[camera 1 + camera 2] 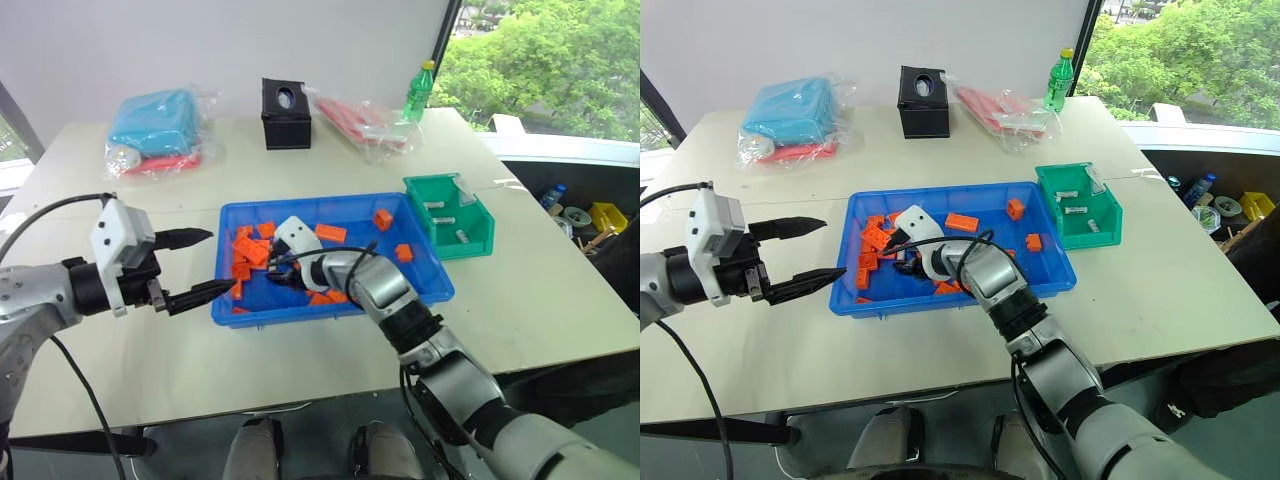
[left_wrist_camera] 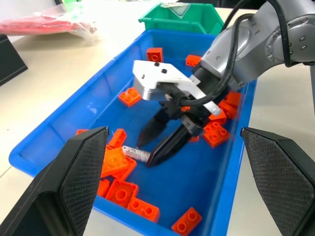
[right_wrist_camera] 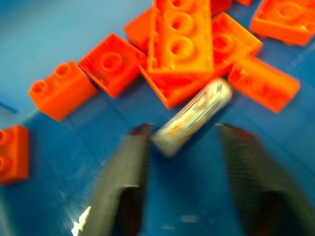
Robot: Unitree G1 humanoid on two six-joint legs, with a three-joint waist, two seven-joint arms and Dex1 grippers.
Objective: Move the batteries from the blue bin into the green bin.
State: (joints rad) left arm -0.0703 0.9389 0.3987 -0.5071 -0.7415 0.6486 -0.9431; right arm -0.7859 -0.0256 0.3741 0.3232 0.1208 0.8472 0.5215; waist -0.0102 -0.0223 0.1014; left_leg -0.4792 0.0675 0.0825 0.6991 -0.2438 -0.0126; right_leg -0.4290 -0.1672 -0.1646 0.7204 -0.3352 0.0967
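A: Where were the bins?
B: On a pale counter [image 1: 560, 300]. The blue bin [image 1: 425, 262] sat mid-counter, scattered with orange bricks [image 1: 249, 250]. The green bin [image 1: 470, 238] touched its far right corner, and three batteries [image 1: 443, 219] lay inside it.

A: And the right gripper [image 2: 153, 149]?
B: It reached into the blue bin's left part, pointing down. Its fingers [image 2: 170, 145] stood partly apart on either side of one battery [image 2: 135, 153] lying on the bin floor against a heap of bricks. One finger touched the battery's end; the other was clear of it, so nothing was gripped yet.

A: The left gripper [image 1: 198, 266]?
B: It hovered above the counter just left of the blue bin, its fingers [image 1: 184, 238] spread wide and holding nothing.

A: Anything else?
B: At the far edge sat a black box [image 1: 286, 115], a green bottle [image 1: 420, 91] and two plastic-wrapped bundles, one light blue [image 1: 155, 120], one red [image 1: 355, 118].
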